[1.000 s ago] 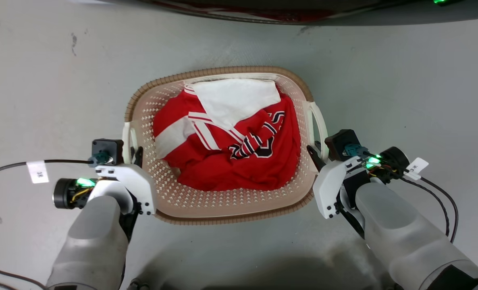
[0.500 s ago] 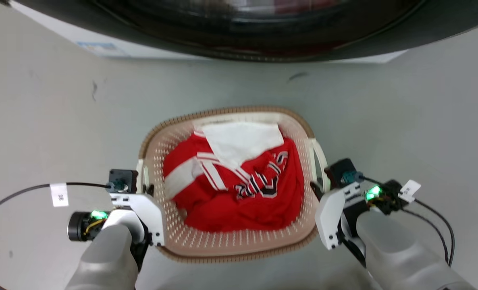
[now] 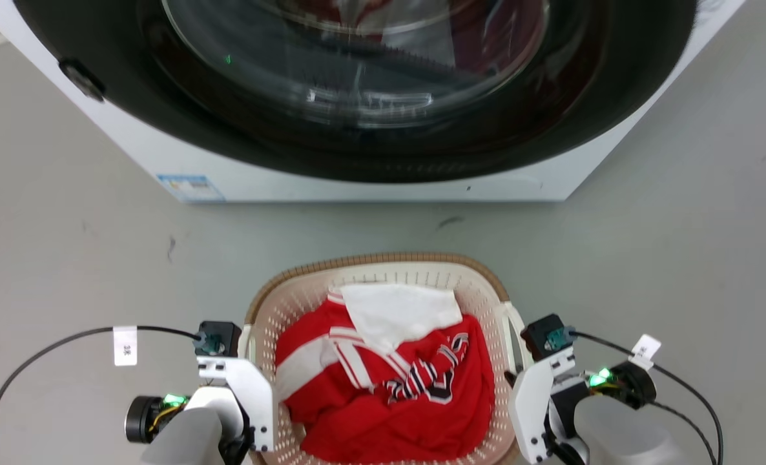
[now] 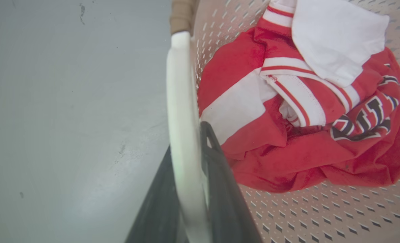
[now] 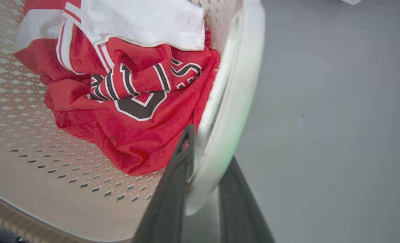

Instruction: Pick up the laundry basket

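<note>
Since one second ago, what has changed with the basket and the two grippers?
Mainly the camera moved: the washing machine has come into the head view and the laundry basket sits lower in it. Its far rim looks nearer the floor mark, so it may be rising; uncertain. Unchanged: left gripper and right gripper stay shut on the white handles; the clothes lie as before.

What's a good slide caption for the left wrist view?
Left gripper clamped on the white handle of the laundry basket, red jersey and white cloth inside.
</note>
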Available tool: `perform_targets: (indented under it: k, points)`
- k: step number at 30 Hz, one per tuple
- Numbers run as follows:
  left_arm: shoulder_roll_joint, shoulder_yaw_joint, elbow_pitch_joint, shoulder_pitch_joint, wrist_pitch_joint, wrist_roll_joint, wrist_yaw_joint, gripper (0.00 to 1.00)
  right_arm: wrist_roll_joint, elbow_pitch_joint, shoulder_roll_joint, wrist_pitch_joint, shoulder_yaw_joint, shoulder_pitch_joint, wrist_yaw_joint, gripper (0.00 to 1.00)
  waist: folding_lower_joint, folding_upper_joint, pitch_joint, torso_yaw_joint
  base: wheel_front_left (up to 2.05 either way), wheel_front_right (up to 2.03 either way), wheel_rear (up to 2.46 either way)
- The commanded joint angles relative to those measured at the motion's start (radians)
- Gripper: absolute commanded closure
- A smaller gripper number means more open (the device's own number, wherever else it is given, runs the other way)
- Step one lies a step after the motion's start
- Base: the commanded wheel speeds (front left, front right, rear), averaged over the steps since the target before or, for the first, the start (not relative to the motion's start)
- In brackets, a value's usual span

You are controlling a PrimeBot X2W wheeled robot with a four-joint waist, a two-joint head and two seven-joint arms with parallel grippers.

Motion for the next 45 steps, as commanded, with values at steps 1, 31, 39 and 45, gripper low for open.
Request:
perform_targets:
  k: [1,31,39,45]
  points:
    - [-0.016,-0.013,-0.014,0.007,0.002,-0.005,-0.004,1.0,0.004,-0.026,0.026,-0.001,0.011,0.01,0.016,1.0,0.0001,0.0,-0.054,-0.016,0.0,0.0,0.0]
    - [0.025,-0.277,-0.059,0.213,0.168,-0.283,-0.004,1.0,0.225,-0.058,-0.041,0.152,0.173,0.186,0.015,1.0,0.0001,0.0,-0.417,-0.034,0.0,0.0,0.0]
    - [0.023,-0.324,-0.062,0.216,0.208,-0.335,-0.004,1.0,0.254,-0.055,-0.053,0.181,0.19,0.194,0.015,1.0,0.0001,0.0,-0.442,-0.03,0.0,0.0,0.0]
    - [0.026,-0.353,-0.06,0.214,0.223,-0.366,-0.004,1.0,0.267,-0.052,-0.062,0.193,0.2,0.194,0.014,1.0,0.0001,0.0,-0.45,-0.024,0.0,0.0,0.0]
